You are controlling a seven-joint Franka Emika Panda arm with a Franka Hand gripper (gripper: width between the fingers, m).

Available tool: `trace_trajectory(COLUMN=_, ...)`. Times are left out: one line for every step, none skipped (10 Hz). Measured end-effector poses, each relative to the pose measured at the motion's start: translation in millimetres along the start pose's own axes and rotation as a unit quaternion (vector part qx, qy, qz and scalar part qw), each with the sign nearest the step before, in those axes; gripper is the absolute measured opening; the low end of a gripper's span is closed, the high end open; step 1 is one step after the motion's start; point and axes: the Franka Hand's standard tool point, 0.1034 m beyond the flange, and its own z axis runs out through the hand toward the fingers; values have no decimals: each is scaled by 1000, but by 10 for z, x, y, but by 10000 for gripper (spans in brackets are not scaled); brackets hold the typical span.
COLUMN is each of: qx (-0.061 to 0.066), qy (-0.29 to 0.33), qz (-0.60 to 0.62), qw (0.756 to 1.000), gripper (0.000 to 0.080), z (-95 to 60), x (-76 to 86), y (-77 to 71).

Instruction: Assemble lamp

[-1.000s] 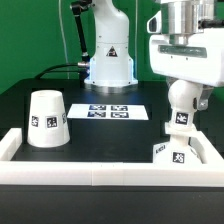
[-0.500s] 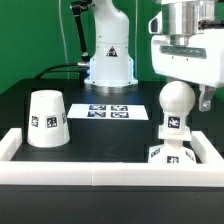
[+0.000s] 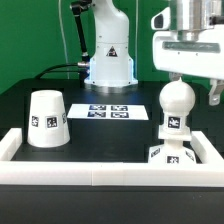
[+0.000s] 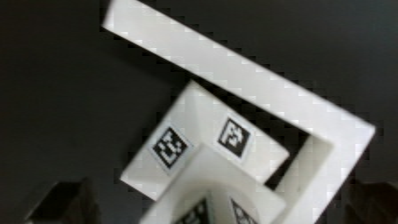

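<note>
The ball-topped bulb [image 3: 174, 104] stands upright on the small blocky base [image 3: 170, 155] at the exterior view's right, inside the white frame. My gripper [image 3: 194, 88] is open and empty, just above and behind the bulb's ball, with its jaws apart and touching nothing. The large cone shade [image 3: 46, 120] stands alone at the exterior view's left. In the wrist view the base [image 4: 199, 148] with its tags shows close below, the bulb [image 4: 228, 200] rises blurred toward the camera, and a dark finger [image 4: 79, 200] sits beside it.
A white frame wall [image 3: 90, 172] runs along the front and turns up both sides; it also shows in the wrist view [image 4: 231, 70]. The marker board [image 3: 110, 111] lies on the black table behind. The arm's own pedestal [image 3: 108, 62] stands at the back.
One second ago the gripper was down around the bulb. It has opened, let go and risen, leaving the bulb standing on the base.
</note>
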Motion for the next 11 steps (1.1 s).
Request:
trace_trajectory(qx=0, qy=2, qz=-19, qw=1000, gripper=699, z=-9, x=-83, y=88)
trace_trajectory(qx=7, qy=3, qz=-15, qw=1000, gripper=699, z=10, x=-122, y=169)
trace_trajectory(qx=6, qy=2, qz=-17, qw=1000, gripper=699, z=15, x=-119, y=156)
trace_trajectory(qx=6, qy=2, qz=-18, qw=1000, gripper=699, z=14, x=-118, y=143)
trace_trajectory(qx=4, qy=4, qz=-38, qw=999, gripper=699, z=27, x=-127, y=158)
trace_trajectory(qx=-4, qy=9, qz=-93, qw=996, gripper=699, z=52, x=-152, y=196)
trace_trajectory(qx=-10, qy=18, qz=-172, qw=985, gripper=699, z=38, x=-133, y=253)
trace_trajectory(qx=-5, qy=24, qz=-232, qw=973, gripper=699, z=-1, x=-37, y=353)
trace_trajectory(qx=-2, qy=29, qz=-275, qw=961, gripper=699, z=-37, x=121, y=482)
trace_trajectory(qx=-5, qy=29, qz=-312, qw=950, gripper=699, z=-59, x=297, y=585)
trace_trajectory(qx=-5, qy=28, qz=-324, qw=946, gripper=699, z=-73, x=481, y=680)
